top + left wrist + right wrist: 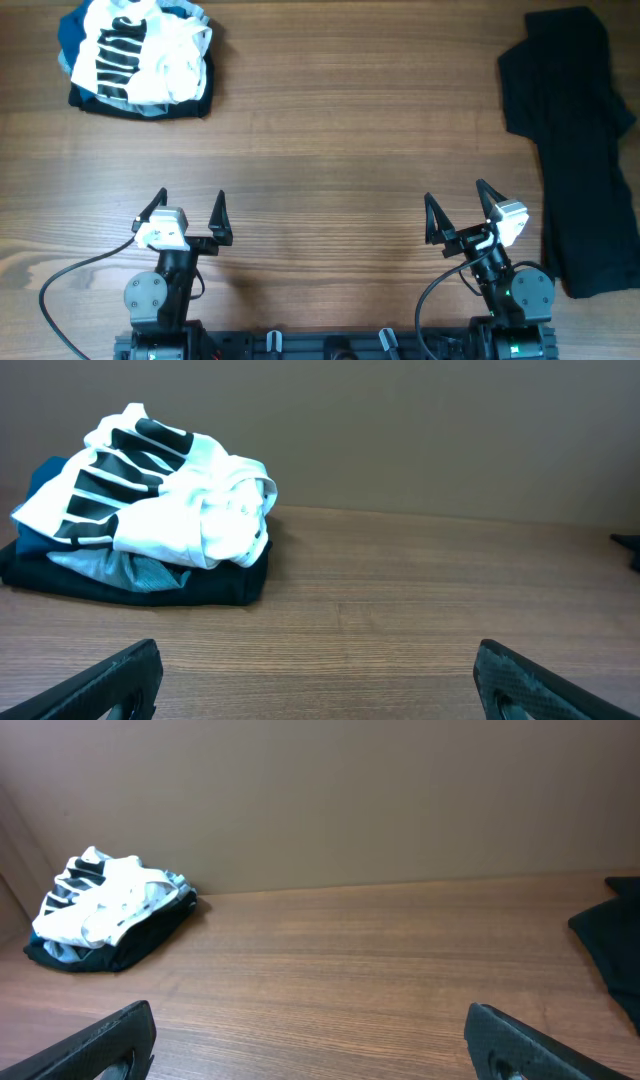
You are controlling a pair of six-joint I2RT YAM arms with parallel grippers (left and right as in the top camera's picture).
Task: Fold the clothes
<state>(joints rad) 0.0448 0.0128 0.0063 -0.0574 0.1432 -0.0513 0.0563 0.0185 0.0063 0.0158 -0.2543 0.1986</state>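
The black garment [580, 140] lies loosely spread along the table's right edge, from the far right corner down to beside my right arm. Part of it shows at the right edge of the right wrist view [612, 935]. No logo or lettering is visible on it. My left gripper [189, 212] is open and empty near the front edge, left of centre; its fingertips show in the left wrist view [320, 670]. My right gripper [458, 208] is open and empty near the front edge, just left of the black garment; it also shows in the right wrist view [310, 1035].
A pile at the far left corner holds a white garment with black stripes [145, 50] on top of folded blue and dark clothing [90, 92]. It also shows in the left wrist view [150, 500] and the right wrist view [105, 910]. A brown wall [330, 800] stands behind the table.
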